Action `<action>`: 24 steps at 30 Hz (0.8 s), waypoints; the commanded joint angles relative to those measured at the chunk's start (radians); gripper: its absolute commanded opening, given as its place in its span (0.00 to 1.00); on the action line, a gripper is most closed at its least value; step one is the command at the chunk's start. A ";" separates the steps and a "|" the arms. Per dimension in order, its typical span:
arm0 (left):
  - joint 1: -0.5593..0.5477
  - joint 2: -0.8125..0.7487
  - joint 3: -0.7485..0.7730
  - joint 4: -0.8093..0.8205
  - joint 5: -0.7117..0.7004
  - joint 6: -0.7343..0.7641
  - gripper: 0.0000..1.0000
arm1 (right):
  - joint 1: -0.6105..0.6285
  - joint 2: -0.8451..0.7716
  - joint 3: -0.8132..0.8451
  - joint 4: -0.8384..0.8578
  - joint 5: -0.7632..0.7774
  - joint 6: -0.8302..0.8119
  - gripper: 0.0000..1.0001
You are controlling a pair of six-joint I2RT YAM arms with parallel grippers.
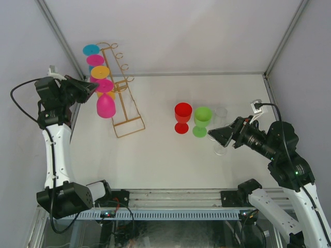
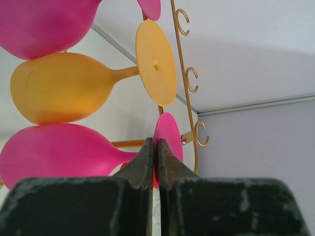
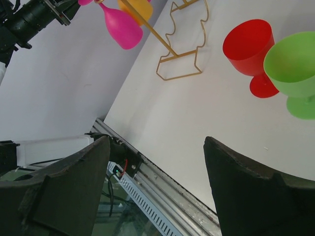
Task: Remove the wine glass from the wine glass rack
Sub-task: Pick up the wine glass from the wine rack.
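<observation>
White walls [image 1: 181, 36] box in a pale table [image 1: 165, 160], with the two arm bases at its near edge. On the far left of the table stands the wine glass rack [image 1: 131, 131], a thin gold wire stand with a rectangular base frame and curled hooks along its spine. Coloured glasses hang down its left side, feet up and bowls down. A cyan glass [image 1: 91, 49] is at the top, then an upper pink glass [image 1: 95, 60] and a yellow glass [image 1: 100, 72]. Lowest is the pink wine glass [image 1: 106, 107], its foot at a hook on the rack.

The left claw [image 1: 94, 89] reaches in from the left at the level of that lowest glass. In the left wrist view its fingers [image 2: 142, 162] are clenched tight with only a hairline between them. The tips sit right where the stem meets the pink foot. The stem runs out of sight behind the fingers, so I cannot tell whether it is caught.

Near the middle of the table a red glass [image 1: 182, 116] and a green glass [image 1: 202, 120] stand upright just beside each other, red on the left. The right claw [image 1: 216, 134] hovers near and to the right of the green one, released, its fingers spread wide and holding nothing. A faint clear glass [image 1: 221, 114] shows just by that claw in the top view, too pale to place exactly.
</observation>
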 commanded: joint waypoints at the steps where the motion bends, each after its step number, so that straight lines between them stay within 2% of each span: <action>1: 0.001 -0.040 0.005 0.007 0.028 -0.011 0.02 | -0.004 0.002 -0.001 0.005 0.017 0.006 0.76; 6: 0.001 -0.058 0.013 -0.030 -0.022 0.011 0.02 | -0.004 0.004 -0.003 0.002 0.022 0.006 0.76; 16: 0.000 -0.055 0.020 -0.015 0.009 -0.014 0.05 | -0.004 0.011 -0.007 0.001 0.023 0.009 0.76; 24: 0.001 -0.061 0.028 0.013 0.010 -0.033 0.00 | -0.004 0.010 -0.008 0.000 0.026 0.008 0.76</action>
